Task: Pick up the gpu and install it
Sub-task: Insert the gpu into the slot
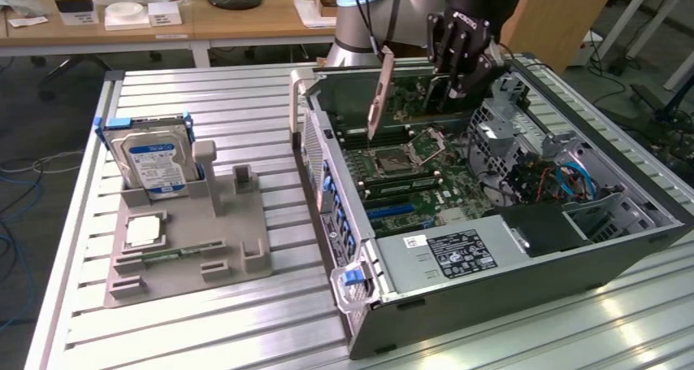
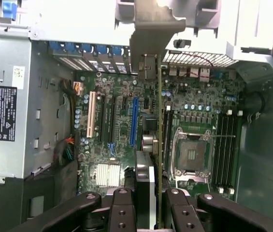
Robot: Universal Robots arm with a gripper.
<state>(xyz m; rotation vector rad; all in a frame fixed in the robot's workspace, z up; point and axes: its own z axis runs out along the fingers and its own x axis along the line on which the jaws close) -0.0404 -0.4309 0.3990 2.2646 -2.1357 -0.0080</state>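
Your black gripper (image 1: 460,57) is clamped on the thin green gpu with pale metal bracket (image 1: 379,93), held edge-down over the green motherboard (image 1: 404,168) to meet a slot. In the exterior view, the bracket hangs at the gripper's eight o'clock.

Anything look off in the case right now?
Nothing is damaged or spilled. One oddity: the gpu, clamped in the fingers, hangs unseated above the motherboard. In the wrist view its edge lines up beside the CPU socket, not over the blue slot. That may just be viewing angle.
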